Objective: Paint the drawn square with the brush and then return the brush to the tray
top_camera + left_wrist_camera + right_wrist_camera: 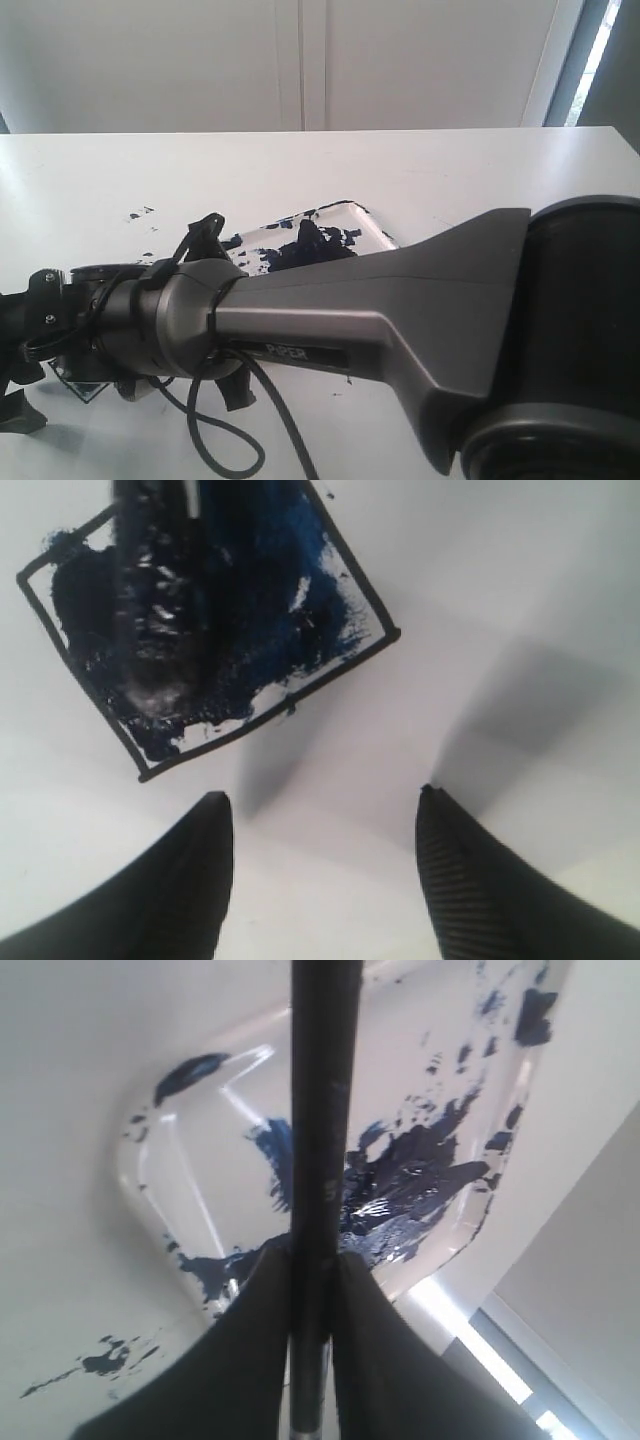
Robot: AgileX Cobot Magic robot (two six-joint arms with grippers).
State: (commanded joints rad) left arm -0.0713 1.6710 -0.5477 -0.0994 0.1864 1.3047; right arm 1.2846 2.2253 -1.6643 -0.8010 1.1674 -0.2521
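Note:
The drawn square (215, 620) has thin black lines, and most of its inside is smeared dark blue-black. The brush (150, 590) stands blurred over it, its tip low inside the square. My left gripper (322, 805) hangs open beside the square over bare table, holding nothing. My right gripper (312, 1252) is shut on the black brush (322, 1110), whose stick runs across the view of the tray (150, 1175). The white tray (352, 207), blotched with blue-black paint, lies behind my right arm (330, 320), which reaches across to the left.
Dark paint specks (140, 214) dot the white table (480, 180) left of the tray. A black cable (225, 440) loops under the right arm. The wall and a window strip stand behind the table's far edge.

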